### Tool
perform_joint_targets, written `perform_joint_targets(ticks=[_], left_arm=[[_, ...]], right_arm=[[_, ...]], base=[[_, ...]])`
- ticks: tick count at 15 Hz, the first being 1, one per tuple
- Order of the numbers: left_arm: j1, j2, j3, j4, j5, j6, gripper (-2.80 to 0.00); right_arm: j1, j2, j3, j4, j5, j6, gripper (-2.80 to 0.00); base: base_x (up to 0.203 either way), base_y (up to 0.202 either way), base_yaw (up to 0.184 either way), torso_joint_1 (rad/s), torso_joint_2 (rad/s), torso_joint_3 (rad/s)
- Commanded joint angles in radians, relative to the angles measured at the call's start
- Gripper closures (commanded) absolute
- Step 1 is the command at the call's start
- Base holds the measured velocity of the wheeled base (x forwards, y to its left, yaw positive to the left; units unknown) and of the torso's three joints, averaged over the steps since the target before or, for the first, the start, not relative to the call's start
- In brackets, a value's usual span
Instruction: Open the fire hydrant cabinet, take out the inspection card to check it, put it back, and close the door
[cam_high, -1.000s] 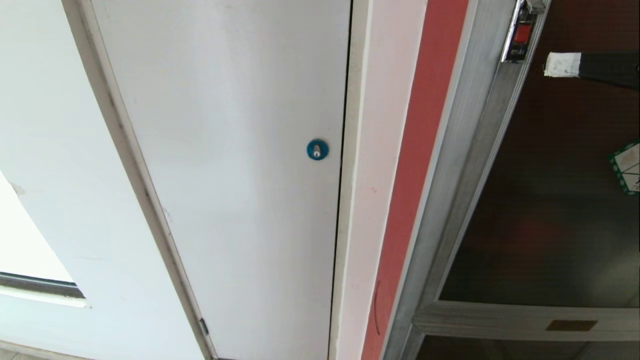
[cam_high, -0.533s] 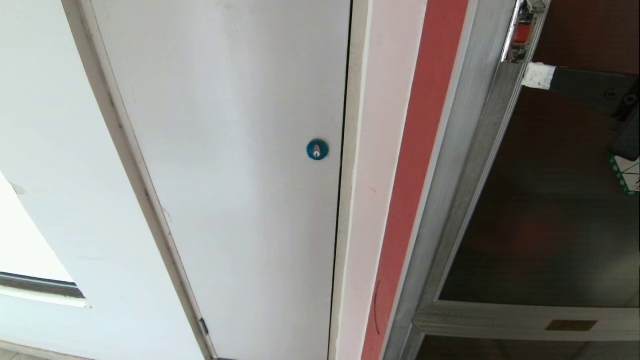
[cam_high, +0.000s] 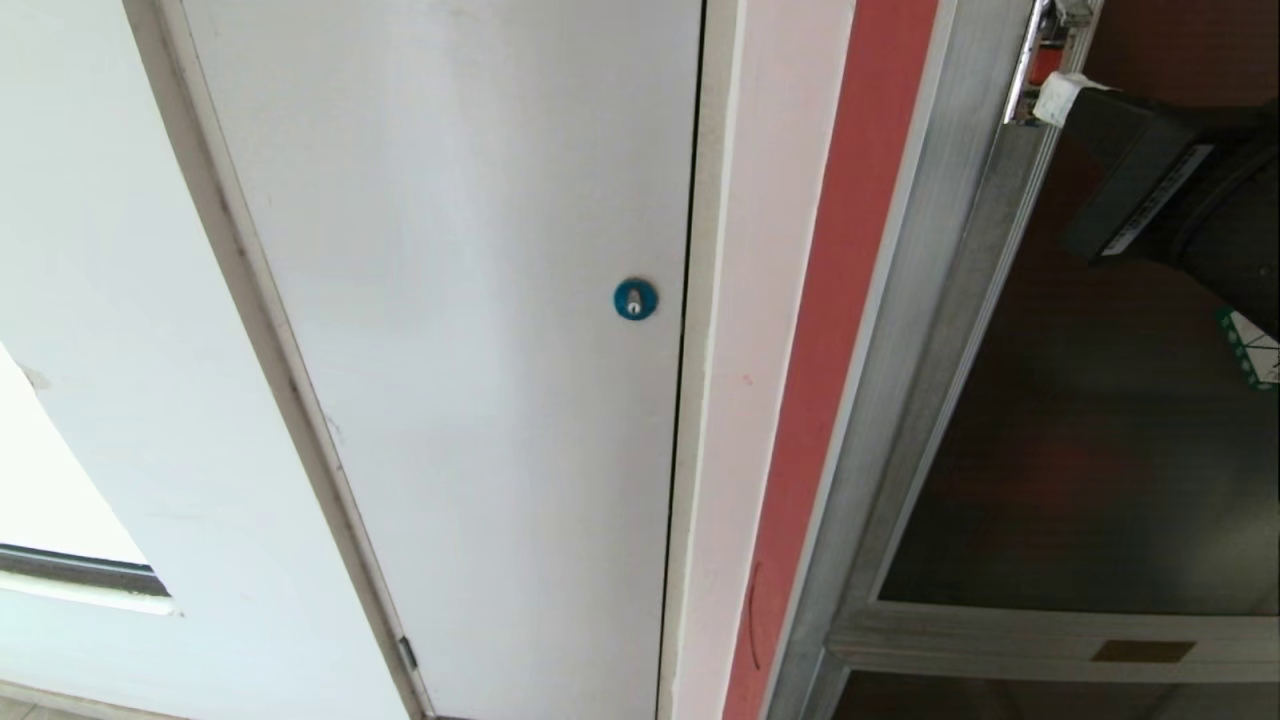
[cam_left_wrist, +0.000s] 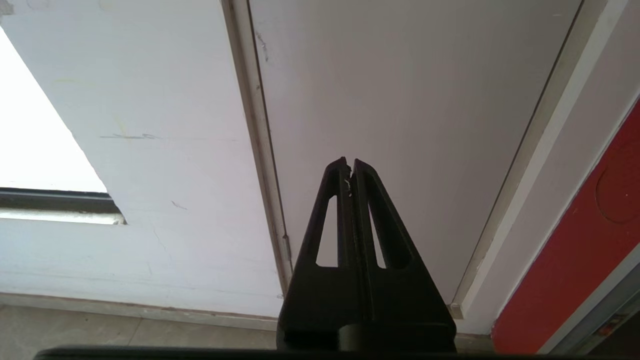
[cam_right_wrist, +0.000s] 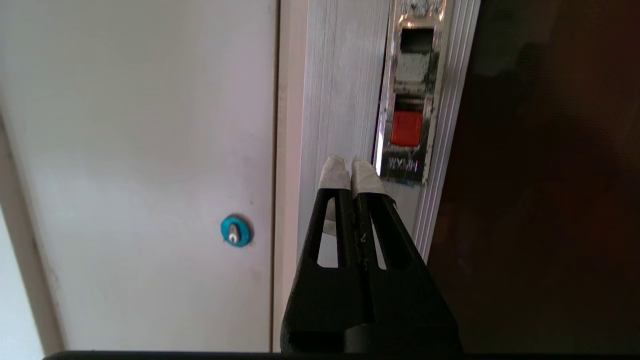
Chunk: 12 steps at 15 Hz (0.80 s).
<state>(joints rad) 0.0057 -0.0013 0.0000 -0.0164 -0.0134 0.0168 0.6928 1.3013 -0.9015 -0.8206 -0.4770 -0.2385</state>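
The fire hydrant cabinet (cam_high: 900, 380) has a brushed-silver frame at the right of the head view, and its dark glass door (cam_high: 1080, 440) is closed. A small red latch (cam_right_wrist: 406, 128) sits in a chrome plate on the door's frame. My right gripper (cam_high: 1055, 97) (cam_right_wrist: 351, 167) is shut with nothing in it, its white-taped tips just below and beside the latch plate. The green-bordered sticker (cam_high: 1258, 352) shows partly behind the right arm. The inspection card is hidden. My left gripper (cam_left_wrist: 349, 164) is shut and empty, parked low facing the white panel.
A plain white panel (cam_high: 460, 330) with a blue round lock (cam_high: 635, 299) fills the left and middle. A red strip of wall (cam_high: 830, 350) runs between it and the cabinet frame. A lower dark pane with a brass plate (cam_high: 1142, 651) lies under the door. Floor (cam_left_wrist: 125, 330) shows below.
My right arm has swung in from the right edge toward the frame and turned at the wrist. Its taped tips have gone from high on the glass leftward to the latch plate.
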Motion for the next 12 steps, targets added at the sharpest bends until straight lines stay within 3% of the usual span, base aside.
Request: perform_joint_targets(ticks=[1, 3, 4, 5, 12], left_arm=[[0.000, 0.001, 0.006, 0.000, 0.001, 0.000, 0.00], [0.000, 0.000, 0.007, 0.000, 0.000, 0.000, 0.00], [0.000, 0.001, 0.006, 0.000, 0.000, 0.000, 0.00], [0.000, 0.001, 0.006, 0.000, 0.000, 0.000, 0.00], [0.000, 0.000, 0.006, 0.000, 0.000, 0.000, 0.00]], right_arm=[[-0.008, 0.015, -0.003, -0.015, -0.003, -0.005, 0.00], [-0.027, 0.021, -0.011, -0.015, -0.005, -0.013, 0.00], [-0.034, 0.025, -0.024, -0.017, -0.005, -0.018, -0.90], [-0.045, 0.027, -0.039, -0.015, -0.005, -0.020, -2.80], [-0.111, 0.089, -0.133, -0.009, -0.024, -0.026, -2.80]], base=[[0.000, 0.000, 0.000, 0.000, 0.00, 0.000], [0.000, 0.000, 0.000, 0.000, 0.00, 0.000], [0.000, 0.000, 0.000, 0.000, 0.00, 0.000], [0.000, 0.000, 0.000, 0.000, 0.00, 0.000], [0.000, 0.000, 0.000, 0.000, 0.00, 0.000]])
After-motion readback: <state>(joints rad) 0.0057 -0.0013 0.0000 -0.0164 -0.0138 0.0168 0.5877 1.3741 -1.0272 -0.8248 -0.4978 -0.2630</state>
